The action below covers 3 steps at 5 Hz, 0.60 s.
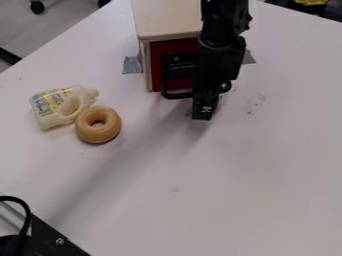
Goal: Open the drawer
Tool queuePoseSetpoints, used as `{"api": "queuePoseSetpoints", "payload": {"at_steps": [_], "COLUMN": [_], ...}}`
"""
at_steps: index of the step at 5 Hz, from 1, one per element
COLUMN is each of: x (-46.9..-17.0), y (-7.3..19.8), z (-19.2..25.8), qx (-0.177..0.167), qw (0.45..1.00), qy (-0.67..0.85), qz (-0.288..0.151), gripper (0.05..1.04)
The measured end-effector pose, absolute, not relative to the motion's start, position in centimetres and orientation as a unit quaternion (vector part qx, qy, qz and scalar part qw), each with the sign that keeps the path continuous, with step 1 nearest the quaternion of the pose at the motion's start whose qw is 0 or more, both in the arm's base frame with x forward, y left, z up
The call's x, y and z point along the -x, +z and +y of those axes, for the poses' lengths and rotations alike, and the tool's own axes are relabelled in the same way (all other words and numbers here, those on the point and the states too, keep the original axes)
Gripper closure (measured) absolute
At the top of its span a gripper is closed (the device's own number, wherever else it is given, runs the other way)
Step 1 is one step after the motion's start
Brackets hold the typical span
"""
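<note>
Camera view. Upper middle of the frame: small wooden box [167,21], its drawer [176,48] facing the lower edge. We read the drawer as shut, its front close to flush with the frame. The black arm [223,30] comes in from the top edge; the gripper [203,112] hangs in front of the drawer's right side, overlapping the right end of the handle [178,95]. Whether the jaws are open or closed, or hold the handle, we cannot tell.

Risks, in our judgement. Jaws placed off the handle's middle could rack the drawer sideways and jam it. A shallow hook might slip off the bar. If the drawer sticks, a hard pull could drag the light box and lift the tape [132,64] at its foot. Pressing too low might scrape the worktop [257,167].

Materials: pale wood, squared edges; flat red drawer front; smooth black handle, looped, rounded at the corners. Tape grey, creased. Left of frame, a translucent bottle [49,106] with a printed label lies on its side; just beside it, a tan ring [87,131], glossy, fat, doughnut-shaped. Worktop smooth, whitish, lightly scuffed.
</note>
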<state>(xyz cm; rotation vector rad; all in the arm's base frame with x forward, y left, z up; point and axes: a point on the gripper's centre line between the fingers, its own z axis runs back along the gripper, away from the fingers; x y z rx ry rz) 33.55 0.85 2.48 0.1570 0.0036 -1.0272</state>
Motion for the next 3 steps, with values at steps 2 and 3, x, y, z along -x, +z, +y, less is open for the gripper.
{"api": "queuePoseSetpoints", "payload": {"at_steps": [2, 3], "x": [-32.7, -31.7], "y": [1.9, 2.2], "z": [1.0, 0.8], "qx": [-0.069, -0.064], "qw": [0.873, 0.875], "qy": [-0.483, -0.480], "qz": [-0.001, -0.008], "gripper": [0.689, 0.892]}}
